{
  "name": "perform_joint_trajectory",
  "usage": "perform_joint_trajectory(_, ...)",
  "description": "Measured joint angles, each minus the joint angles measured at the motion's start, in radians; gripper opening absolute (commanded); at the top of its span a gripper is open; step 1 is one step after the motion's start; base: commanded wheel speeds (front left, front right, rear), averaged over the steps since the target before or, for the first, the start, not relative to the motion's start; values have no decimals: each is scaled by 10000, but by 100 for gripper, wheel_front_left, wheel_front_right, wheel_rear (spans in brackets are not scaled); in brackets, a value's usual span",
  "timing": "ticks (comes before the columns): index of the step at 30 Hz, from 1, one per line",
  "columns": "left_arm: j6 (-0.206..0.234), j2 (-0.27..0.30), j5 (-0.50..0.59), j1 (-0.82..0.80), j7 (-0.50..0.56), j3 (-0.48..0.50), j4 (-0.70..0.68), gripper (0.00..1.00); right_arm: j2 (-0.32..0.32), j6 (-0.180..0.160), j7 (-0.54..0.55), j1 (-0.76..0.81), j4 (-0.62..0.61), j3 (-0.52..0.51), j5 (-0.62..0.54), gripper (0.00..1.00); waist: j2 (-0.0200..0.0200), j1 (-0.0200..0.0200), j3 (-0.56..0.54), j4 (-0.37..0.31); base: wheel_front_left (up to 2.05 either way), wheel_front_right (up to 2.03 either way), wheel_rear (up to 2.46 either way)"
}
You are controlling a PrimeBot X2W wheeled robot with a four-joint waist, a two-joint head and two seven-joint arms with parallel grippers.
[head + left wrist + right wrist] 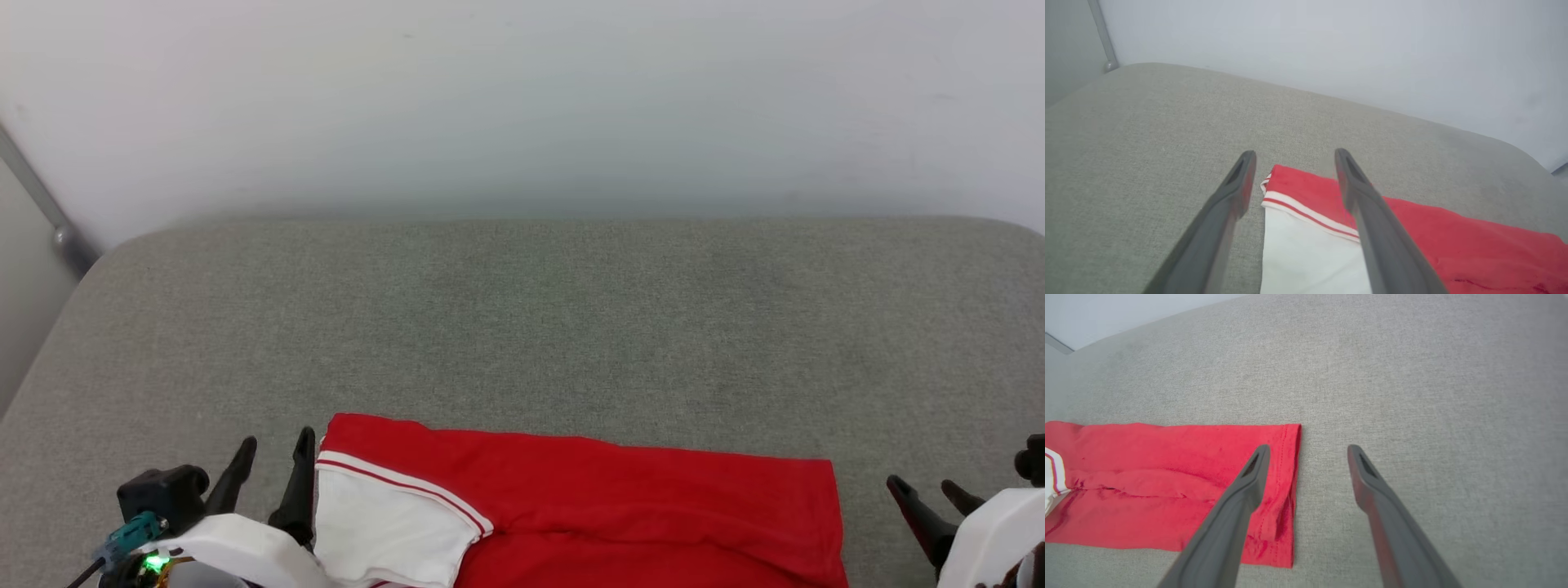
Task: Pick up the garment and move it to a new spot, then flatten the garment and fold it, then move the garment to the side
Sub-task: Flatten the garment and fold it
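Flanking the folded garment [612,490] at the near edge of the grey padded counter [522,327], my left pincer [277,438] hangs wide open just beside its one visible white sleeve [384,531] and my right pincer [922,484], equally wide, near the red hem. Both are placed, I judge, to take the ends for the move aside. One garment, two pincers; beyond stands a pale wall [522,98].

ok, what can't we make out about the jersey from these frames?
Head view: the garment is cut off by the bottom edge, so its full outline is unknown.
Left wrist view: a finger of the left gripper covers part of the white sleeve.
Right wrist view: a finger of the right gripper covers part of the hem; contact with cloth unclear.
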Motion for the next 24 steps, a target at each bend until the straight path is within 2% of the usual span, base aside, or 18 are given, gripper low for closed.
perform_joint_trajectory(6, 261, -240, 853, -266, -1206, -73, -391, 100, 40, 0, 1802, -12, -407, -823, -104, 100, 0, 2, -49, 135, 0, 0, 0)
perform_joint_trajectory(12, 437, -326, 1728, -514, -1626, -391, -721, 100, 159, 0, 3218, -7, -426, -1187, -374, 100, 0, 2, 53, 500, 0, 0, 0)
perform_joint_trajectory(18, 472, -468, 2178, -819, -1737, -696, -1106, 100, 531, 0, 3795, -75, -40, -1266, -416, 100, 0, 2, 484, 879, 0, 0, 0)
perform_joint_trajectory(24, 345, -579, 2391, -1307, -1806, -771, -1302, 100, 790, 0, 3785, -683, 802, -1149, -539, 100, 0, 3, 1196, 1245, 0, 0, 0)
